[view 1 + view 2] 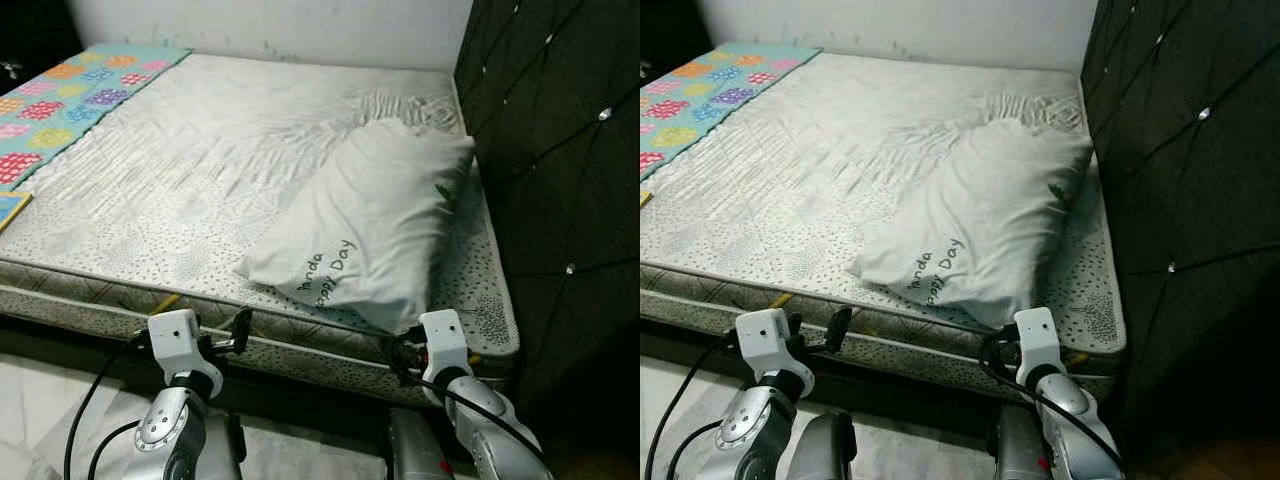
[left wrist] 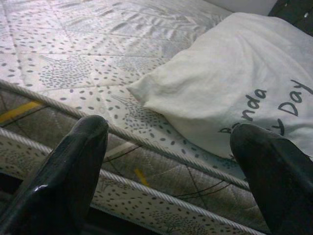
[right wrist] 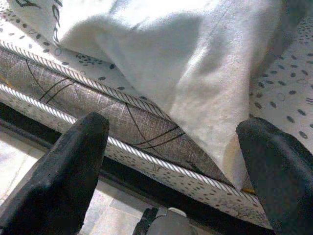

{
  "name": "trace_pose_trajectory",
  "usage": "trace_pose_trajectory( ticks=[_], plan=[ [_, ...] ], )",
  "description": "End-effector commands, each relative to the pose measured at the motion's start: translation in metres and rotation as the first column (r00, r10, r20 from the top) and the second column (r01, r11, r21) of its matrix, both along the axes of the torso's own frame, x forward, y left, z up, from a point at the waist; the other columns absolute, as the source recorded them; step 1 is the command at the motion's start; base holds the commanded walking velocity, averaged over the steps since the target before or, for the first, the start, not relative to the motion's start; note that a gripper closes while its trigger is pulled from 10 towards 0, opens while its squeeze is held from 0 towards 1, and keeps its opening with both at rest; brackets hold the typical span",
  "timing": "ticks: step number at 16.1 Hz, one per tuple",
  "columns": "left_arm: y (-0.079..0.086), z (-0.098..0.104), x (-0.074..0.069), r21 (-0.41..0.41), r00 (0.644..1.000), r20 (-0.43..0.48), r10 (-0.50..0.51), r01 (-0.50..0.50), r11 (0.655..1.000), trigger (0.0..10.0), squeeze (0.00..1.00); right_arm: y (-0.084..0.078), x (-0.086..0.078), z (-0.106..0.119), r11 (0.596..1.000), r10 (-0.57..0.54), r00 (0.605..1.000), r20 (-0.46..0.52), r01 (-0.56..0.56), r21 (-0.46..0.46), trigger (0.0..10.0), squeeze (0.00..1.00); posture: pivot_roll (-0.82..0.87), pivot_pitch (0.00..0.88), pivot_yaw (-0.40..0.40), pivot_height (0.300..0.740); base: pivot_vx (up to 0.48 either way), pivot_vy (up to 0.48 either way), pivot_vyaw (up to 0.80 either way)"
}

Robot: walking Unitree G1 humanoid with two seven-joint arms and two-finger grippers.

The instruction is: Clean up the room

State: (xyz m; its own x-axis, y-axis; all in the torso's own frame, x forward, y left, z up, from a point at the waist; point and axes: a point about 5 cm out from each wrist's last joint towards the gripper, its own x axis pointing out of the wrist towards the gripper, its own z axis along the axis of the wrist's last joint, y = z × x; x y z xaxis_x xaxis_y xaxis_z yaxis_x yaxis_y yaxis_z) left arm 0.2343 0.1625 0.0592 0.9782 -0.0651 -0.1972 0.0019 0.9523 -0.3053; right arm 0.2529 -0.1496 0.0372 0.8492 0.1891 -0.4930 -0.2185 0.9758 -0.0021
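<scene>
Fingers [image 3: 68, 181] of both grippers spread before pillow [image 1: 375, 220] on mattress [image 1: 190, 180].

Cut off at frame left: quilt [image 1: 70, 95], bed [image 1: 200, 180]. Pillow [image 1: 375, 220] print partly creased, partly readable. Headboard [image 1: 560, 150] clipped right.

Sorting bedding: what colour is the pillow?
White with dark lettering; pillow shows best in the left eye view.

— What is on the bed [image 1: 200, 190]?
— A big white pillow [image 1: 375, 220]. It lies flat and slanted near the dark headboard [image 1: 560, 170], with one corner poking over the bed's front edge.
— Is anything written on it?
— Yes, dark letters, with the word "Day". The pillow looks soft and a bit wrinkled.
</scene>
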Motion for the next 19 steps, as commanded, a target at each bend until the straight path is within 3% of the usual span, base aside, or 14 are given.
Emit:
trace_pose_trajectory(
  ticks=[1,5,8,9,14,17,19],
  plan=[
    [0.003,0.0,-0.001,0.005,1.0,-0.007,0.008,-0.008,1.0,10.0,0.0,0.002,0.003,0.006,1.0,0.008,1.0,0.028,-0.008,0.005,10.0,0.0,-0.07,0.0,-0.002,0.585,0.0,0.0,0.0],
    [0.002,-0.001,-0.001,0.008,1.0,-0.013,0.006,-0.006,1.0,10.0,0.0,0.003,0.005,0.008,1.0,0.021,0.999,0.046,-0.021,0.002,10.0,0.0,-0.07,0.0,-0.003,0.585,0.0,0.0,0.0],
    [0.001,0.002,0.002,0.018,1.0,-0.004,-0.003,0.003,1.0,10.0,0.0,0.008,0.017,0.015,1.0,0.003,0.996,0.091,-0.006,0.03,10.0,0.0,-0.06,0.0,0.001,0.585,0.0,0.0,0.0],
    [0.0,0.003,0.003,0.024,1.0,-0.003,-0.006,0.006,1.0,10.0,0.0,0.014,0.03,0.02,0.999,-0.027,0.994,0.11,0.022,0.048,10.0,0.0,-0.06,0.0,0.002,0.585,0.0,0.0,0.0],
    [-0.005,0.008,0.004,0.035,1.0,0.005,-0.022,0.022,0.999,10.0,0.0,0.044,0.055,0.027,0.987,-0.087,0.988,0.127,0.069,0.145,10.0,0.0,0.0,0.0,-0.002,0.585,0.0,0.0,0.0],
    [-0.011,0.012,0.003,0.034,1.0,0.005,-0.028,0.028,0.999,10.0,0.0,0.06,0.06,0.022,0.987,-0.119,0.983,0.144,0.1,0.13,10.0,0.0,0.04,0.0,-0.003,0.585,0.0,0.0,0.0],
    [-0.016,0.018,0.004,0.029,0.999,0.022,-0.031,0.03,0.999,10.0,0.0,0.067,0.065,0.025,0.985,-0.165,0.958,0.233,0.146,0.096,10.0,0.0,0.09,0.0,-0.005,0.585,0.0,0.0,0.0]
  ],
)
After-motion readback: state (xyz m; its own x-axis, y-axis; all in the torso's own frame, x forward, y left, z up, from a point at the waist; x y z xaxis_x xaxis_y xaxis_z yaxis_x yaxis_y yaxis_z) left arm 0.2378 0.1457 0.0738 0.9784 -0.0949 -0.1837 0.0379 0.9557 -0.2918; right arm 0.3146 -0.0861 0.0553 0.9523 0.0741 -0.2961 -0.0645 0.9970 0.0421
